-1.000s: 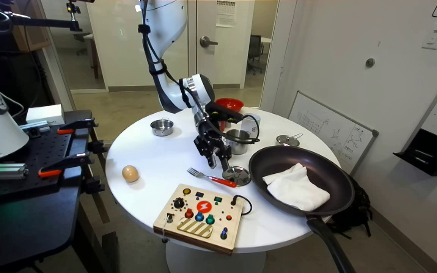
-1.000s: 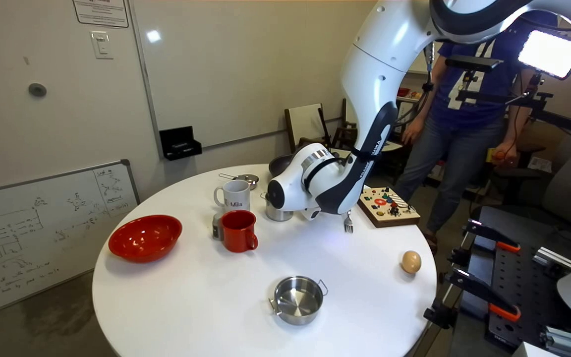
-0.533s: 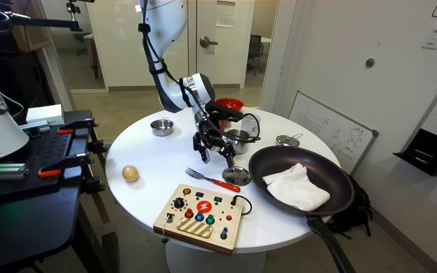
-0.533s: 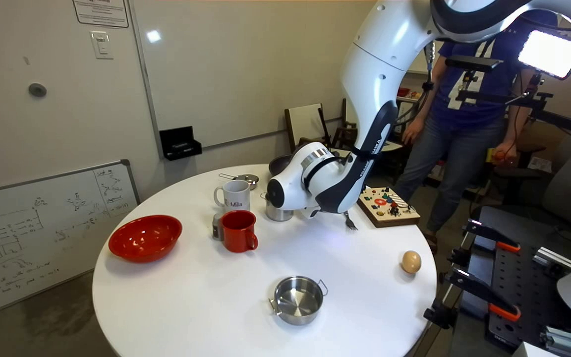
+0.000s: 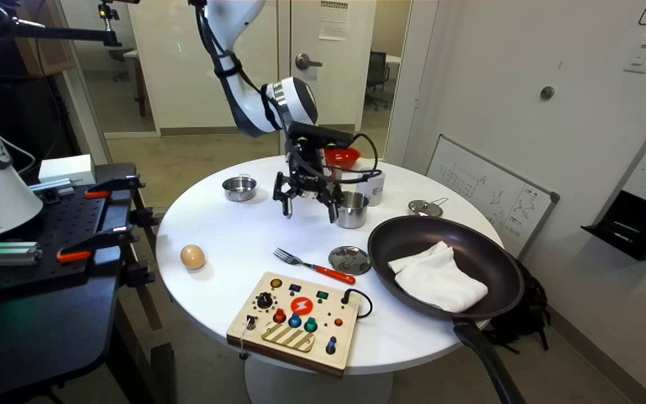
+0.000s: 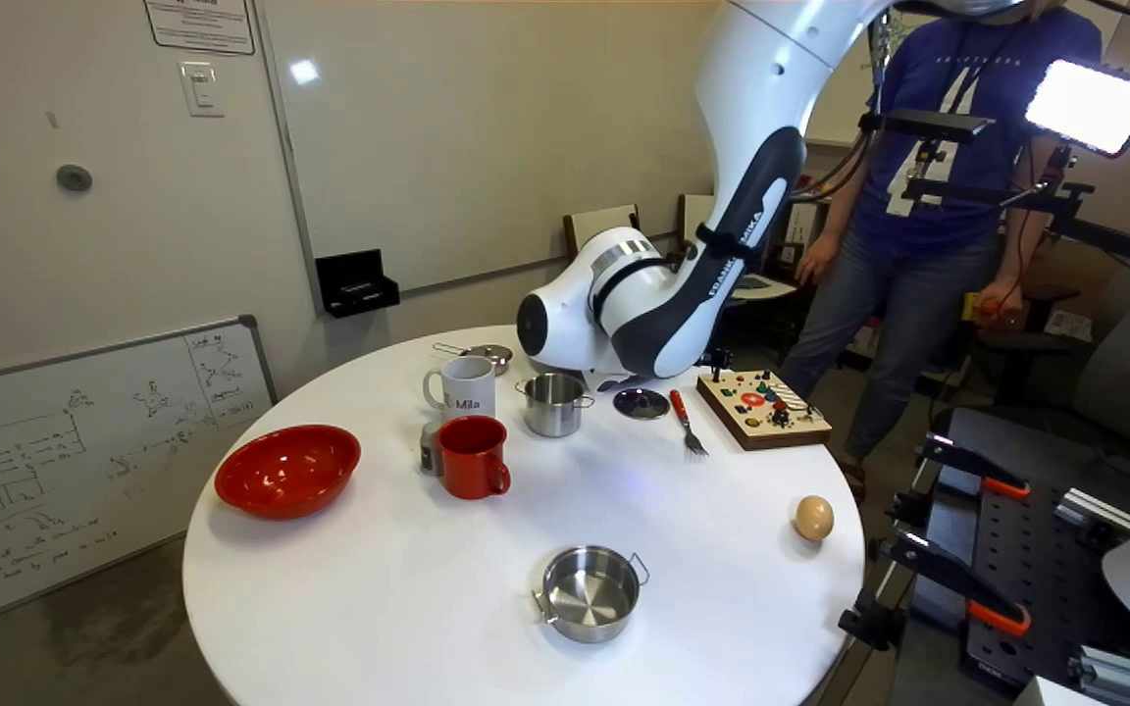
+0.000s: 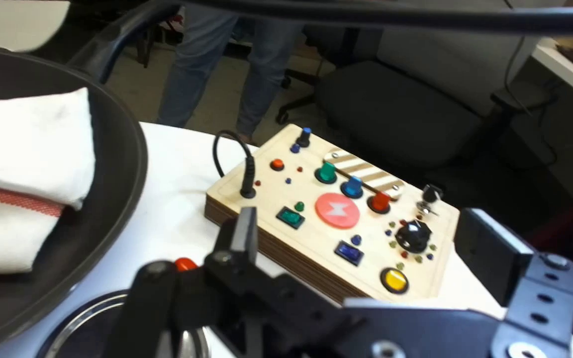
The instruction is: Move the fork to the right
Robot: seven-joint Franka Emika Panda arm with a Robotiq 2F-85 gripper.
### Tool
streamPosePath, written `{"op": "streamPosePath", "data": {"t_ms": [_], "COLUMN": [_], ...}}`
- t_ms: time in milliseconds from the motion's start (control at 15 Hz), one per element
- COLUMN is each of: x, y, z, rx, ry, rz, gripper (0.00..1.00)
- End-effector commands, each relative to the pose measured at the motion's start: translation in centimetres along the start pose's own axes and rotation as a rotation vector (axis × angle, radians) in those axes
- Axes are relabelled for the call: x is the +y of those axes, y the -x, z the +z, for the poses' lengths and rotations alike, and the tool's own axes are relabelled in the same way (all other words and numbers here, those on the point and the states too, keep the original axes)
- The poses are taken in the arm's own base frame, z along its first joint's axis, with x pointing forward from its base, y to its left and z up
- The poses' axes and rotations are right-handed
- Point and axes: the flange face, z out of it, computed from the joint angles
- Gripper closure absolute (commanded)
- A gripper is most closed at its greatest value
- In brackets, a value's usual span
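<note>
The fork lies flat on the white table, its red handle beside a round metal lid and its silvery tines pointing away from the frying pan. In an exterior view the whole fork shows next to the wooden box. Only the red end of the fork's handle peeks out behind a finger in the wrist view. My gripper hangs above the table, behind and apart from the fork, jaws wide open. Nothing sits between the fingertips of the gripper in the wrist view. The arm mostly hides the gripper in an exterior view.
A wooden button box sits at the table's near edge, and a metal lid lies by the frying pan. A steel pot, red mug, white mug, red bowl, egg and small pot stand around.
My gripper's jaws have spread, and it has risen and drawn back from the fork. The fork turned and shifted slightly early on, then lay still.
</note>
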Motion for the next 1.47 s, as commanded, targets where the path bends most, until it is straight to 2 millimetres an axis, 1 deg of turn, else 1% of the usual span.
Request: {"op": "streamPosePath", "data": {"t_ms": [0,200,333,600,867,1133,1400], "x": [-3.3,-4.5,-5.0,-6.2,-7.6,-9.2,-10.0], "y": [3.0,5.1,6.4,8.6,10.0,10.9,12.3], "z": [-2.9,-4.9,-5.6,-6.2,-6.6,-7.4,-7.8], "rx": [0.125,0.230,0.305,0.444,0.587,0.736,0.886], "ry": [-0.100,-0.208,-0.277,-0.431,-0.594,-0.751,-0.898], "rz": [0.117,0.192,0.236,0.308,0.366,0.418,0.482], "gripper": [0.00,0.00,0.00,0.00,0.00,0.00,0.00]}}
